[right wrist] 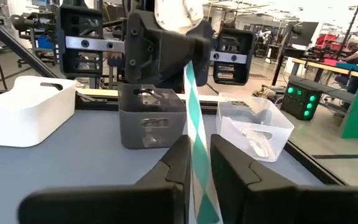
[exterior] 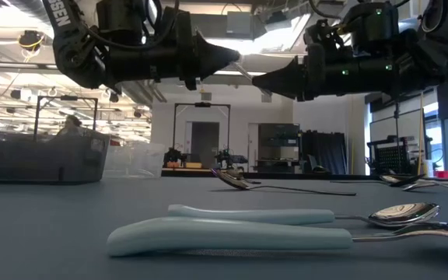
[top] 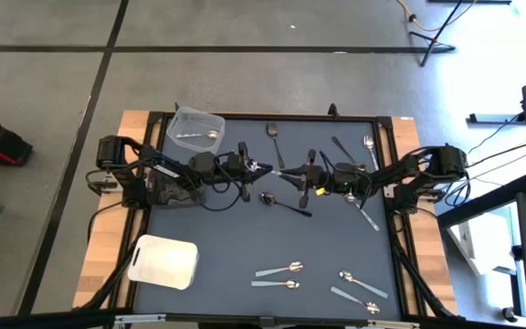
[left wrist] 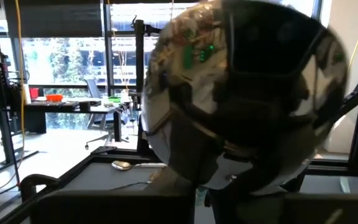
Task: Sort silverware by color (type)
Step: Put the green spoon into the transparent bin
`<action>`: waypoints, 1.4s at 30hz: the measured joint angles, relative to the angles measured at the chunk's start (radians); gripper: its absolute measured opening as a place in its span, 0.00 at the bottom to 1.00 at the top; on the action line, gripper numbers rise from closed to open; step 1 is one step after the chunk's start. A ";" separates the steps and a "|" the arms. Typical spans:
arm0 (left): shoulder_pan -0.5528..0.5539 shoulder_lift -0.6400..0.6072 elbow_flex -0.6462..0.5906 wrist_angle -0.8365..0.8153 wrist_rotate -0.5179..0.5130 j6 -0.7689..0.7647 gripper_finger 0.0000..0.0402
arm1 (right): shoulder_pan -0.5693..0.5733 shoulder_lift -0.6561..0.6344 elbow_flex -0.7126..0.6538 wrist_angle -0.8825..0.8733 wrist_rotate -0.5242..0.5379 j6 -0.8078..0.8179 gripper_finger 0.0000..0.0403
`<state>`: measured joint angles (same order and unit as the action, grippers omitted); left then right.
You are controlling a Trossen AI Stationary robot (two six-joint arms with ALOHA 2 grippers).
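Note:
A spoon with a teal-and-white striped handle point(right wrist: 194, 112) hangs in the air between my two grippers above the middle of the dark mat point(top: 277, 171). My left gripper point(top: 256, 167) is shut on its bowl end. The shiny bowl point(left wrist: 241, 93) fills the left wrist view. My right gripper point(right wrist: 199, 165) is opening around the handle. Other silverware lies loose on the mat: silver spoons at the far side point(top: 274, 135) and right point(top: 370, 146), a dark-handled one point(top: 283, 204) in the middle, and pale-handled ones near the front point(top: 279, 270). My left gripper holds the striped spoon by the top of its handle just below the bowl point(right wrist: 188, 70); its fingers come level from the table's left. The bowl stands up past the fingers, clear of the table. My right gripper is letting go of the striped handle point(right wrist: 197, 146) between its two fingers point(right wrist: 179, 163), farther toward its free end. The fingers come level from the table's right. The spoon is lifted clear of the mat.
A clear plastic tub point(top: 196, 128) with a spoon inside stands at the far left. A white tray point(top: 163, 261) sits at the near left. A dark grey box point(right wrist: 151, 121) stands under my left arm. Pale-handled spoons point(exterior: 232, 229) lie close to the front edge.

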<state>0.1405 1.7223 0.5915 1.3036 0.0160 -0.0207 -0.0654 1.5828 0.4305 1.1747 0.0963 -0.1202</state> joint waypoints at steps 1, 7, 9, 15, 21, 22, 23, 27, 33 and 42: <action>0.000 0.000 0.000 -0.012 0.000 0.003 0.03 | 0.000 -0.011 0.000 -0.004 0.007 -0.001 0.14; 0.000 -0.040 -0.001 -0.106 0.001 0.010 0.03 | 0.000 -0.130 0.001 -0.139 0.005 -0.016 0.27; 0.000 -0.073 -0.001 -0.170 0.001 0.021 0.03 | 0.000 -0.189 0.001 -0.217 -0.003 -0.019 0.31; 0.000 -0.247 -0.001 -0.481 -0.048 0.032 0.03 | 0.000 -0.313 0.001 -0.442 -0.004 -0.043 0.34; 0.003 -0.472 -0.001 -0.838 -0.216 0.100 0.04 | 0.000 -0.317 0.001 -0.494 0.012 -0.045 0.33; 0.007 -0.511 -0.001 -0.898 -0.252 0.108 0.04 | 0.000 -0.313 0.001 -0.493 0.019 -0.045 0.33; 0.012 -0.547 -0.001 -0.951 -0.284 0.112 0.04 | 0.000 -0.310 0.001 -0.495 0.028 -0.045 0.33; 0.049 -0.677 -0.001 -1.115 -0.388 0.141 0.04 | 0.000 -0.310 0.000 -0.484 0.044 -0.045 0.33; 0.164 -0.785 -0.001 -1.277 -0.512 0.166 0.04 | 0.000 -0.310 0.000 -0.486 0.044 -0.044 0.33; 0.411 -0.739 -0.001 -1.405 -0.526 0.215 0.04 | 0.000 -0.310 0.000 -0.490 0.024 -0.018 0.33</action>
<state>0.5518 0.9831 0.5903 -0.1012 -0.5103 0.1943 -0.0658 1.2732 0.4306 0.6847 0.1204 -0.1384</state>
